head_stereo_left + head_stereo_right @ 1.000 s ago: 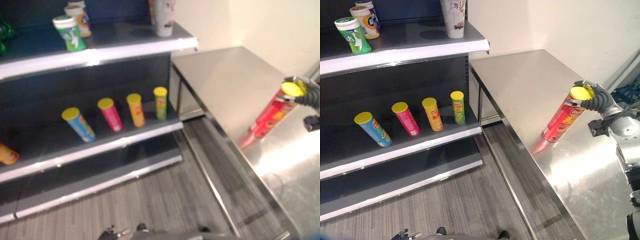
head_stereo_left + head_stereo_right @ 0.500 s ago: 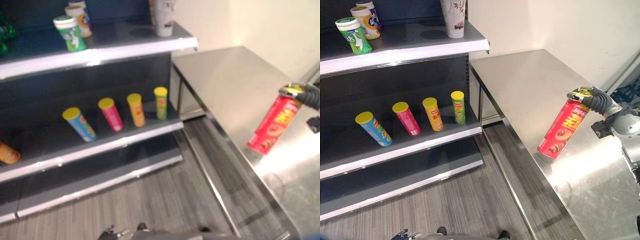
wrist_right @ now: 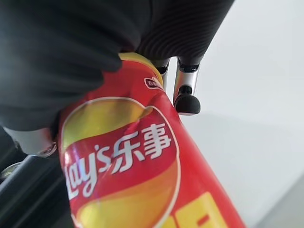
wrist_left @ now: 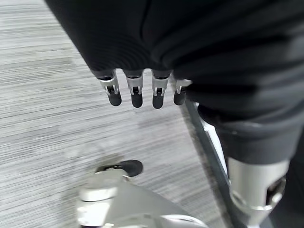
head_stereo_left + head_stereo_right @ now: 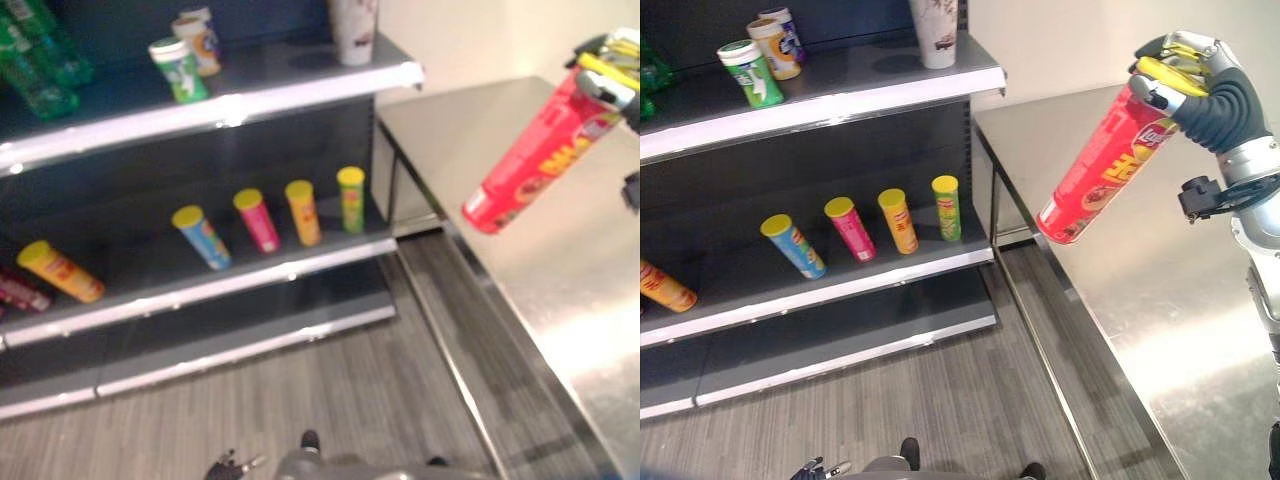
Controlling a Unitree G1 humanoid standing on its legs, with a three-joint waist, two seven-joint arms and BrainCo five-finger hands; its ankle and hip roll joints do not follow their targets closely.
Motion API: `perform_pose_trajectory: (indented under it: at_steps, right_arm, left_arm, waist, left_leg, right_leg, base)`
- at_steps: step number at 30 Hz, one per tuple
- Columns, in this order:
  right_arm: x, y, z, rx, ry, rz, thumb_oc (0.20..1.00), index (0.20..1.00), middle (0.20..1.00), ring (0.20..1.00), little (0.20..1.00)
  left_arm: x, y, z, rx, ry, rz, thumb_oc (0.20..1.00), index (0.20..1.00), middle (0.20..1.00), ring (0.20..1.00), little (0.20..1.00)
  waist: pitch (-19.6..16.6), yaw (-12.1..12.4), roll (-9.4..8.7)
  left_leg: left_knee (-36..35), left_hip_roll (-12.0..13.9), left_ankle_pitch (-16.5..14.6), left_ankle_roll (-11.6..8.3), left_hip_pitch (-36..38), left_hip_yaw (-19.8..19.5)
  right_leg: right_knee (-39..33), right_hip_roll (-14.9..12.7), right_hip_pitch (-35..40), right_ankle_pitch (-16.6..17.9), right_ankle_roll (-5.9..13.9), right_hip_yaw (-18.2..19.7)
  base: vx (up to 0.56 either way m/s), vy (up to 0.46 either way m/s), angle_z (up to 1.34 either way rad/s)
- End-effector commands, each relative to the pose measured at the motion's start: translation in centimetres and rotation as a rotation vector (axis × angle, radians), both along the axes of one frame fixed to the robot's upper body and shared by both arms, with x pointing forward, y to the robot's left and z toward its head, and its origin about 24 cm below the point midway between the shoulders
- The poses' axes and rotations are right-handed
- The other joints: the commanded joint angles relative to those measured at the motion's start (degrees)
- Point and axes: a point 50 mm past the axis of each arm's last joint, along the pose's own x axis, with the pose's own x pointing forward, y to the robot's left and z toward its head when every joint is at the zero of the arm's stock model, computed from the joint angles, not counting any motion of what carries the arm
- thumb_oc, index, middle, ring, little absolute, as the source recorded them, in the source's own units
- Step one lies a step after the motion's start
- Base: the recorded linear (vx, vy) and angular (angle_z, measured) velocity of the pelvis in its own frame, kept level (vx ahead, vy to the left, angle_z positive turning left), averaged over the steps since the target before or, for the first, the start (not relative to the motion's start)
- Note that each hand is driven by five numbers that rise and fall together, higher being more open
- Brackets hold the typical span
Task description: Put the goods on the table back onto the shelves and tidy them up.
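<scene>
My right hand (image 5: 1206, 85) is shut on the yellow-lidded top of a red chip can (image 5: 1100, 167), also seen close up as the red chip can (image 3: 142, 175). The can hangs tilted in the air above the steel table (image 5: 1160, 300), its base pointing toward the shelves. On the middle shelf (image 5: 830, 290) stand a blue can (image 5: 795, 246), a pink can (image 5: 850, 228), an orange can (image 5: 898, 220) and a green can (image 5: 947, 206). My left hand (image 4: 137, 90) hangs low over the floor, fingers relaxed and holding nothing.
The top shelf (image 5: 840, 95) carries a green tub (image 5: 747, 72), two more tubs (image 5: 780, 38) and a white cup (image 5: 938, 25). Green bottles (image 5: 35, 60) stand at its left end. An orange can (image 5: 662, 286) stands at the middle shelf's left. Grey floor lies between shelves and table.
My right hand has lifted the red can off the table and raised it high, toward the shelves. The camera has turned, bringing more of the shelves' left side into view.
</scene>
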Motion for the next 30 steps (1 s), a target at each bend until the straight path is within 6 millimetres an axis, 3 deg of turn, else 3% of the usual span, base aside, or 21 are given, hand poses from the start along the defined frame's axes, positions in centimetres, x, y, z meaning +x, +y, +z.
perform_pose_trajectory:
  at_steps: [1,2,3,4,6,8,10,11,12,13,14,15,17,18,19,20,21,22,24,25,30]
  right_arm:
    - [-1.3,2.1,2.6,-0.003,-0.174,0.104,0.200,0.200,0.200,0.200,0.200]
    - [-1.4,2.5,2.5,-0.002,-0.175,0.131,0.200,0.200,0.200,0.200,0.200]
    - [-1.5,3.1,2.4,-0.022,-0.160,0.157,0.200,0.200,0.200,0.200,0.200]
    - [-1.4,3.1,2.4,-0.023,-0.160,0.157,0.200,0.200,0.200,0.200,0.200]
    - [-1.6,3.4,1.9,-0.030,-0.138,0.177,0.200,0.200,0.200,0.200,0.200]
    - [-1.9,3.5,1.7,-0.053,-0.131,0.176,0.200,0.200,0.200,0.200,0.200]
    - [-2.1,3.0,1.2,-0.056,-0.115,0.145,0.200,0.200,0.200,0.200,0.200]
    - [-2.5,2.1,0.4,-0.079,-0.094,0.085,0.200,0.200,0.200,0.200,0.200]
    - [-2.7,2.2,0.1,-0.097,-0.092,0.077,0.200,0.200,0.200,0.200,0.200]
    - [-2.7,2.2,0.0,-0.096,-0.093,0.076,0.200,0.200,0.200,0.200,0.200]
    - [-2.8,2.4,-0.2,-0.104,-0.087,0.077,0.200,0.200,0.200,0.200,0.200]
    - [-2.9,2.9,-0.6,-0.100,-0.085,0.098,0.200,0.200,0.200,0.200,0.200]
    - [-3.0,2.8,-0.9,-0.098,-0.074,0.098,0.200,0.200,0.200,0.200,0.200]
    - [-3.1,2.8,-0.9,-0.091,-0.074,0.106,0.200,0.200,0.200,0.200,0.200]
    - [-3.1,2.8,-0.8,-0.092,-0.075,0.105,0.200,0.200,0.200,0.200,0.200]
    - [-3.1,3.0,-0.9,-0.081,-0.065,0.125,0.200,0.200,0.200,0.200,0.200]
    - [-2.9,3.3,-1.0,-0.080,-0.061,0.146,0.200,0.200,0.200,0.200,0.200]
    - [-2.9,3.4,-0.9,-0.080,-0.062,0.148,0.200,0.200,0.200,0.200,0.200]
    - [-2.6,4.4,-1.0,-0.093,-0.054,0.198,0.200,0.200,0.200,0.200,0.200]
    - [-2.4,5.7,-0.9,-0.136,-0.047,0.244,0.200,0.200,0.200,0.200,0.200]
    - [-2.4,8.0,-1.2,-0.225,-0.042,0.317,0.200,0.200,0.200,0.200,0.200]
  left_arm:
    - [3.1,2.1,1.1,0.064,-0.095,0.018,1.000,1.000,1.000,1.000,1.000]
    - [3.2,2.1,1.1,0.068,-0.099,0.023,1.000,1.000,1.000,1.000,1.000]
    - [3.5,2.3,1.2,0.073,-0.115,0.023,1.000,1.000,1.000,1.000,1.000]
    - [3.5,2.2,1.2,0.072,-0.114,0.023,1.000,1.000,1.000,1.000,1.000]
    - [3.5,2.4,1.3,0.079,-0.119,0.012,1.000,1.000,1.000,1.000,1.000]
    - [3.6,2.6,1.4,0.079,-0.121,0.000,1.000,1.000,1.000,1.000,1.000]
    - [4.0,2.7,1.5,0.083,-0.118,-0.036,1.000,1.000,1.000,1.000,1.000]
    - [4.7,3.2,1.9,0.109,-0.115,-0.101,1.000,1.000,1.000,1.000,1.000]
    - [4.8,3.8,2.1,0.128,-0.113,-0.117,1.000,1.000,1.000,1.000,1.000]
    - [4.8,3.8,2.2,0.130,-0.113,-0.118,1.000,1.000,1.000,1.000,1.000]
    - [4.9,4.4,2.4,0.146,-0.116,-0.131,1.000,1.000,1.000,1.000,1.000]
    - [4.8,5.4,2.8,0.172,-0.111,-0.125,1.000,1.000,1.000,1.000,1.000]
    - [4.7,6.0,3.0,0.189,-0.104,-0.111,1.000,1.000,1.000,1.000,1.000]
    - [4.6,6.2,3.0,0.189,-0.095,-0.108,1.000,1.000,1.000,1.000,1.000]
    - [4.7,6.2,3.0,0.189,-0.097,-0.110,1.000,1.000,1.000,1.000,1.000]
    - [4.3,6.1,2.9,0.184,-0.089,-0.096,1.000,1.000,1.000,1.000,1.000]
    - [4.3,6.1,2.9,0.180,-0.085,-0.087,1.000,1.000,1.000,1.000,1.000]
    - [4.3,6.1,2.9,0.179,-0.085,-0.085,1.000,1.000,1.000,1.000,1.000]
    - [4.2,5.8,2.7,0.169,-0.091,-0.064,1.000,1.000,1.000,1.000,1.000]
    - [3.8,5.3,2.5,0.151,-0.096,-0.040,1.000,1.000,1.000,1.000,1.000]
    - [2.8,4.3,1.9,0.121,-0.085,-0.005,1.000,1.000,1.000,1.000,1.000]
  waist:
    - [-1.33,0.54,-3.71]
    - [-1.44,0.15,-3.48]
    - [-1.56,-0.48,-3.18]
    - [-1.61,-0.58,-3.12]
    - [-2.54,-1.00,-2.68]
    - [-3.31,-1.29,-2.50]
    - [-4.49,-1.83,-2.72]
    - [-4.67,-1.74,-4.10]
    - [-4.27,-1.31,-4.98]
    - [-4.23,-1.19,-5.32]
    - [-3.88,-0.83,-5.49]
    - [-3.19,-0.93,-5.54]
    - [-2.48,-2.12,-6.07]
    - [-2.16,-2.42,-6.18]
    - [-1.98,-2.24,-6.39]
    - [-1.68,-2.50,-6.11]
    - [-1.37,-2.37,-6.14]
    - [-1.37,-2.40,-6.07]
    - [-0.90,-2.16,-6.87]
    - [-0.74,-0.75,-8.08]
    - [-1.84,0.65,-8.70]
  left_leg:
    - [4.43,8.30,2.65,-5.95,2.22,2.12]
    - [4.91,9.66,3.61,-6.26,2.68,1.70]
    - [5.80,13.09,7.11,-7.05,3.73,1.64]
    - [5.65,13.10,7.25,-7.08,3.74,1.60]
    - [5.37,14.48,9.51,-8.52,4.08,0.14]
    - [4.88,13.81,7.15,-8.53,4.06,-1.65]
    - [2.93,12.32,0.24,-8.10,4.91,-0.39]
    - [1.98,8.76,-4.82,-6.21,5.07,0.99]
    - [1.52,6.44,-5.93,-4.87,5.29,1.15]
    - [1.51,6.03,-5.95,-4.66,5.32,1.25]
    - [0.13,4.14,-6.53,-3.51,5.87,1.65]
    - [-1.14,1.12,-6.96,-1.28,6.53,1.94]
    - [-1.14,-1.20,-7.12,0.18,6.16,0.92]
    - [-1.14,-2.38,-6.75,1.05,5.91,0.34]
    - [-1.14,-2.60,-5.83,1.22,5.41,0.77]
    - [-1.14,-3.74,-4.86,2.31,4.78,-0.16]
    - [-1.14,-4.28,-4.10,2.58,4.38,-0.57]
    - [-1.14,-4.13,-4.16,2.44,4.40,-0.51]
    - [-1.14,-5.96,-3.46,3.19,4.00,-1.01]
    - [-1.14,-7.56,-3.31,2.98,3.71,-0.55]
    - [-0.67,-8.18,-2.82,2.82,2.78,-0.82]
  right_leg:
    - [0.70,-1.92,0.75,-4.80,0.73,1.81]
    - [1.11,-2.91,0.28,-4.14,1.19,1.46]
    - [2.81,-5.54,-0.92,-3.22,2.23,0.88]
    - [3.01,-5.58,-1.01,-3.31,2.26,0.85]
    - [3.82,-8.32,-1.57,-1.76,4.24,0.45]
    - [5.03,-10.97,-1.54,-0.64,5.50,0.83]
    - [6.18,-13.90,-1.77,0.68,6.79,0.70]
    - [8.56,-18.51,-1.83,6.42,7.58,0.47]
    - [10.04,-20.86,-2.43,9.87,7.58,0.64]
    - [10.09,-21.29,-2.57,10.07,7.58,0.82]
    - [10.77,-23.06,-2.91,13.17,7.58,-0.02]
    - [12.74,-24.12,-4.14,12.61,7.58,1.04]
    - [16.11,-20.16,-6.24,8.24,6.87,6.03]
    - [17.74,-16.20,-7.27,4.12,5.90,8.62]
    - [17.90,-16.55,-7.82,4.35,4.79,7.90]
    - [19.99,-9.19,-9.31,-2.02,2.50,9.33]
    - [20.59,-5.37,-10.18,-4.86,1.02,9.46]
    - [20.77,-5.26,-10.26,-5.09,0.87,9.50]
    - [20.74,-0.17,-11.77,-6.57,0.00,10.23]
    - [15.32,1.20,-9.51,-5.98,-0.82,9.47]
    - [6.16,3.08,-4.89,-5.20,-1.19,12.27]
  base:
    - [-0.07,0.298,0.23]
    - [-0.12,0.492,0.22]
    - [-0.10,0.390,0.25]
    - [-0.09,0.433,0.28]
    - [-0.01,0.429,0.40]
    - [0.02,0.497,0.24]
    - [0.02,0.554,0.52]
    - [-0.02,0.639,0.77]
    - [-0.03,0.509,0.77]
    - [-0.05,0.342,0.65]
    - [-0.06,0.529,0.69]
    - [-0.08,0.688,0.52]
    - [-0.06,0.505,0.21]
    - [-0.09,0.234,0.30]
    - [-0.15,0.302,0.40]
    - [-0.18,0.223,0.31]
    - [-0.12,0.219,0.31]
    - [-0.10,0.113,0.03]
    - [-0.13,0.117,-0.17]
    - [-0.12,0.082,-0.22]
    - [-0.07,0.014,-0.07]
